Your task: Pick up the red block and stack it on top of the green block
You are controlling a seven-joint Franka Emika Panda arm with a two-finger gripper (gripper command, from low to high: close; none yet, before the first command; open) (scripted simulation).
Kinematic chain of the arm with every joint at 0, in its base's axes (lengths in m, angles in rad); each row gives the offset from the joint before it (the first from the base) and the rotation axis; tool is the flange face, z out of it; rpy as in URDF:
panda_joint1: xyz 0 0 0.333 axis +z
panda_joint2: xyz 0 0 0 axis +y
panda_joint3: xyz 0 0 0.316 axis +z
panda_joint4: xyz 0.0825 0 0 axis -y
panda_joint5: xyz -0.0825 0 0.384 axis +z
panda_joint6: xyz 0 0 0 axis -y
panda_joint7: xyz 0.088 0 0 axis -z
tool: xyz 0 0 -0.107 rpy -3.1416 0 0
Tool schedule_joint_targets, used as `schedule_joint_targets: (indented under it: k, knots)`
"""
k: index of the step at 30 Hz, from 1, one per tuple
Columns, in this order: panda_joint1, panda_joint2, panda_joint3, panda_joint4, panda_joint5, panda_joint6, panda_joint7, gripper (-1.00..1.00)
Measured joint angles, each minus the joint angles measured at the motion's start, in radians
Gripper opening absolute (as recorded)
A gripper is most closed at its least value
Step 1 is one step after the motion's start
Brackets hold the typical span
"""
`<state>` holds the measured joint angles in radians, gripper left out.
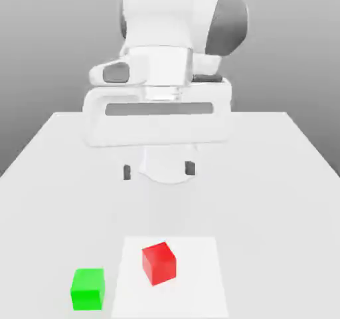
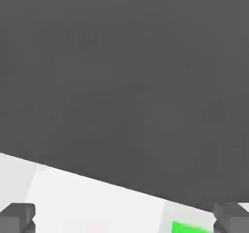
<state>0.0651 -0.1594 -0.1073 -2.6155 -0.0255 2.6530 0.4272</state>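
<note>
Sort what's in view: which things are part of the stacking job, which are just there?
Part of the job:
- red block, to be picked up
- green block, to be stacked on
- gripper, open above the table

Just there:
- white square under the red block
- table

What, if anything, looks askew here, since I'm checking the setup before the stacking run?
Just the red block: it sits turned at an angle on the white square, while the green block faces nearly straight.
</note>
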Motion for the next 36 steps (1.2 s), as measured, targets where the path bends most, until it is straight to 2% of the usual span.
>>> schedule_joint_targets:
  k: [5,11,12,19,25,36]
  knots:
    - [-0.003,0.182,-0.005,-0.086,0.035,0.102,-0.133,0.00]
    - [-0.031,0.400,0.038,-0.074,0.103,0.277,-0.202,0.00]
    - [-0.038,0.426,0.046,-0.070,0.110,0.299,-0.207,-1.00]
    - [-0.042,0.427,0.050,-0.070,0.107,0.299,-0.206,-1.00]
    - [-0.028,0.239,0.019,-0.096,0.047,0.137,-0.159,-1.00]
    - [-0.181,0.284,-0.081,0.117,0.075,-0.033,0.019,-1.00]
